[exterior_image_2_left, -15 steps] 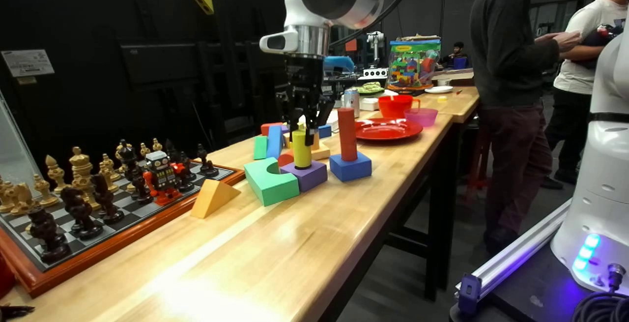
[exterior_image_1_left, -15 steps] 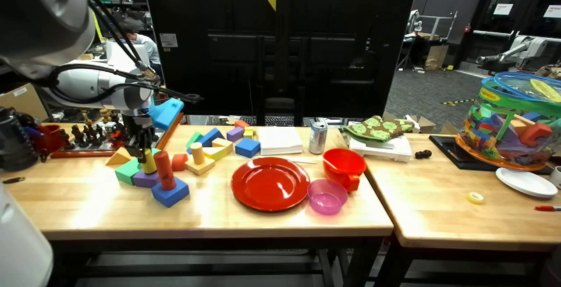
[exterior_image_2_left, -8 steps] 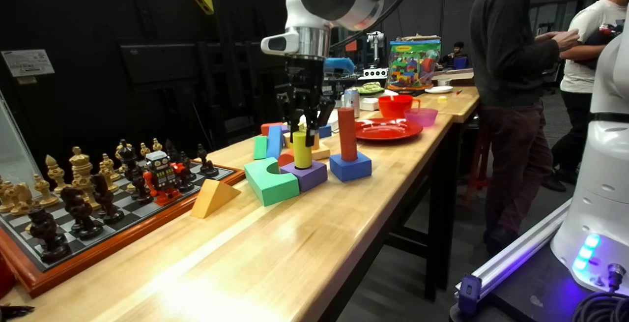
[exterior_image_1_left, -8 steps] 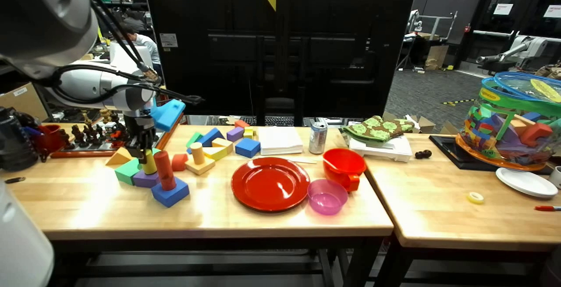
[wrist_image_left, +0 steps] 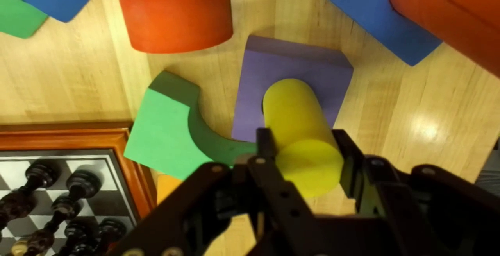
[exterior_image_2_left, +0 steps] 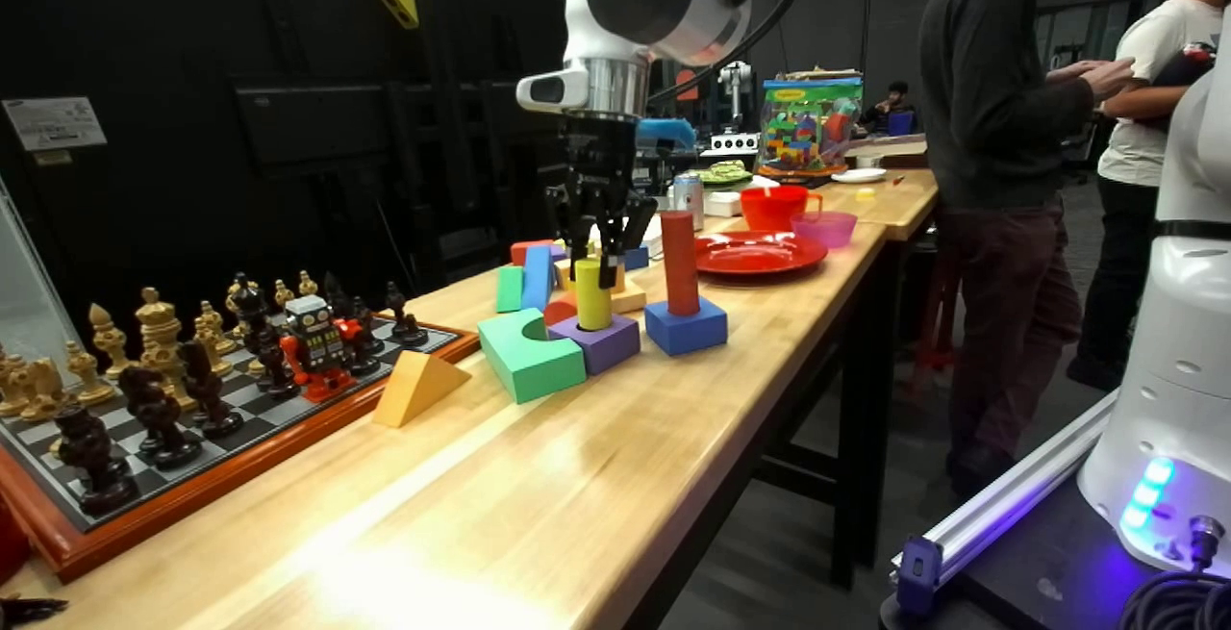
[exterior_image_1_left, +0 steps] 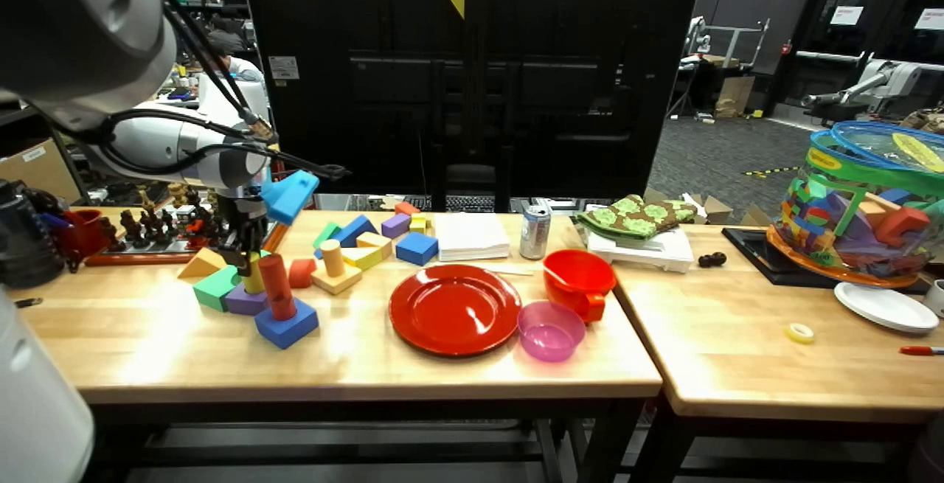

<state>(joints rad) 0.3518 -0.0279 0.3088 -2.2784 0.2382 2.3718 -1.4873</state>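
"Gripper first: is it holding anything, or gripping only air?"

"It's holding. It's clamping the yellow cylinder by its upper part, pressing in from both sides."

"And where is that cylinder standing?"

"It's standing at the purple block, which is resting on the wooden table. It's looking upright in an exterior view, its foot meeting the block's top face. From the wrist, a thin dark edge is showing beside the foot, probably a hole's rim. How deep the cylinder is reaching, I'm not making out."

"So which step are we looking at?"

"I'm judging it to be seating the cylinder in that block, though lifting it out would be looking much the same. Just beside, a red cylinder is standing upright in or on a blue block, apparently the same kind of pairing."

"What is the next move calling for, then?"

"Straightness, I'm thinking: going along the cylinder's own line, with no leaning. Tilting is risking a jam, or dragging the purple block against the green block lying close beside it. Before any letting go, the foot is needing to be resting firmly."
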